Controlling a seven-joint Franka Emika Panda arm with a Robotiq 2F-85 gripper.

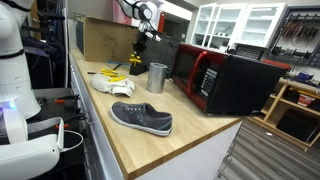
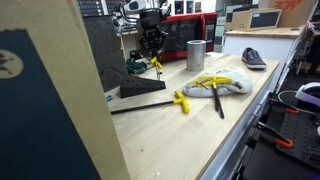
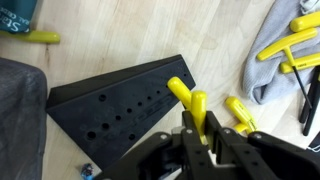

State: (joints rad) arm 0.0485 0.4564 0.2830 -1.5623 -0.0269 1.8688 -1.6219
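Yellow T-handle key (image 3: 188, 98) sits clamped between the fingers of the gripper (image 3: 200, 135), handle end sticking up past the pads in the wrist view. The key is in the air over the black stand (image 3: 120, 100), a wedge-shaped block with rows of holes, which sits on the wooden counter (image 1: 190, 135) toward its far end, close to the cardboard box (image 1: 105, 38).

Step in hand, my read: carrying the key above the stand, not yet seated in any hole. A next move would call for lining the shaft up with a free hole, keeping it plumb, then a slow descent. A tilted shaft could catch on the sloped face.

View differences:
- Wrist view gives the hole pattern and the grip itself. It also shows a second loose yellow key (image 3: 238, 112) just beside the stand, and the grey cloth (image 3: 275, 55) with more keys on it. No height above the stand can be read here.
- An exterior view shows the gap between the key (image 2: 155, 65) and the stand (image 2: 145, 87), plus a yellow-handled key with a long black shaft (image 2: 140, 105) lying near the stand.
- An exterior view adds the metal cup (image 1: 157, 77), microwave (image 1: 225, 80) and shoe (image 1: 141, 118), all well apart from the stand. The holes are too small to see there.
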